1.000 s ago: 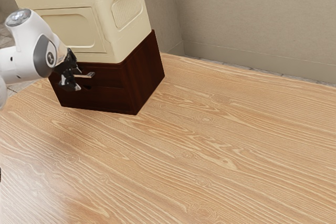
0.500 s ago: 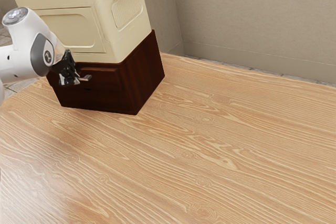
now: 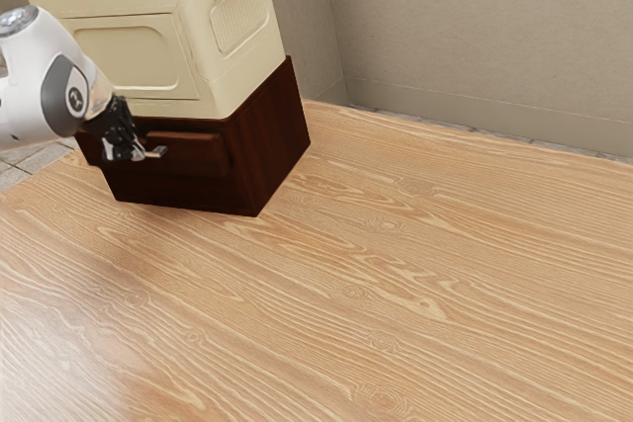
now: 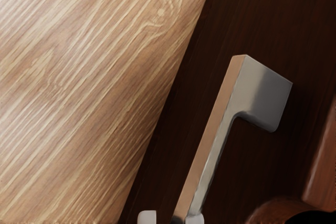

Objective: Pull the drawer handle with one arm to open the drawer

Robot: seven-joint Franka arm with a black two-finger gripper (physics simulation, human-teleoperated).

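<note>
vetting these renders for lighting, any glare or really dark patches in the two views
Exterior view: pale glare on the table toward the lower left corner, cabinet front very dark; wrist view: handle end shading from light to darker grey, cabinet nearly black.

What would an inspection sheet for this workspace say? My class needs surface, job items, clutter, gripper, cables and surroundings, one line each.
Surface: wood-grain table, with the dark wooden cabinet standing on it.
Job's things: drawer partly out of the cabinet; metal handle on its front.
Clutter: cream box with raised carrying handles, on top of the cabinet.
Gripper: black gripper at the handle; its grip can't be judged.
Cables: nothing seen.
Surroundings: beige wall behind the table; paved floor beyond its edge.
</note>
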